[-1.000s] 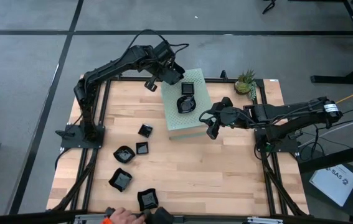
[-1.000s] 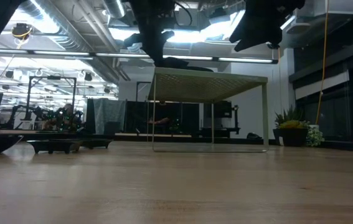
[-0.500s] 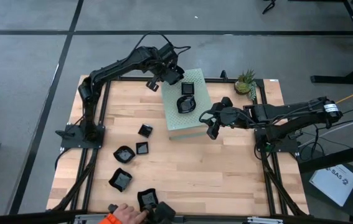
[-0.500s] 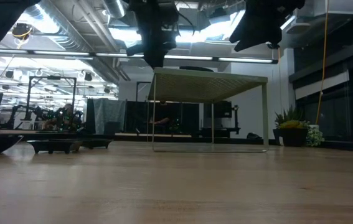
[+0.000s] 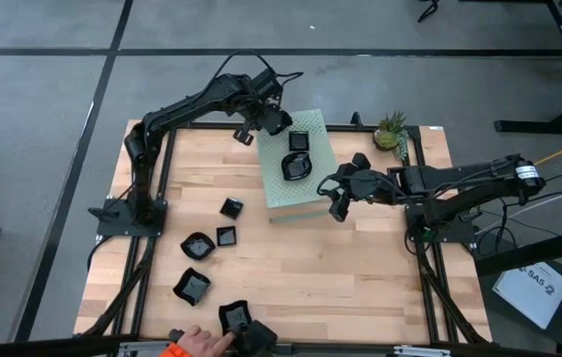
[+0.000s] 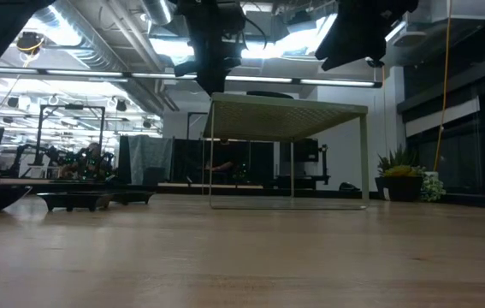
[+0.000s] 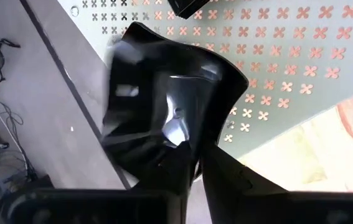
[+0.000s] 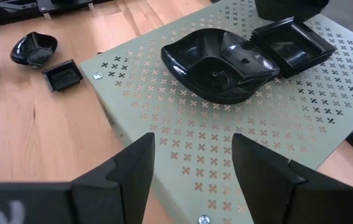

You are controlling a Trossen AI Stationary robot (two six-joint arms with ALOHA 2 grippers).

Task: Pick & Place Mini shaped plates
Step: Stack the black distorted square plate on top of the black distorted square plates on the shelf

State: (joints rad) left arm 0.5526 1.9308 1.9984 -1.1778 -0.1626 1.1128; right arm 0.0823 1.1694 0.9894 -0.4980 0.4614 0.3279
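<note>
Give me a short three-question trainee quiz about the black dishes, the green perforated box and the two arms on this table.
1. Multiple choice: how many glossy black dishes lie free on top of the pale green perforated box? A one, B two, C four.
2. True or false: the right gripper holds a dish.
3. What reaches the wavy black dish at the wooden table's front edge?
Key: 1 B. 2 False: it hovers open beside the box. 3 A person's hand.
</note>
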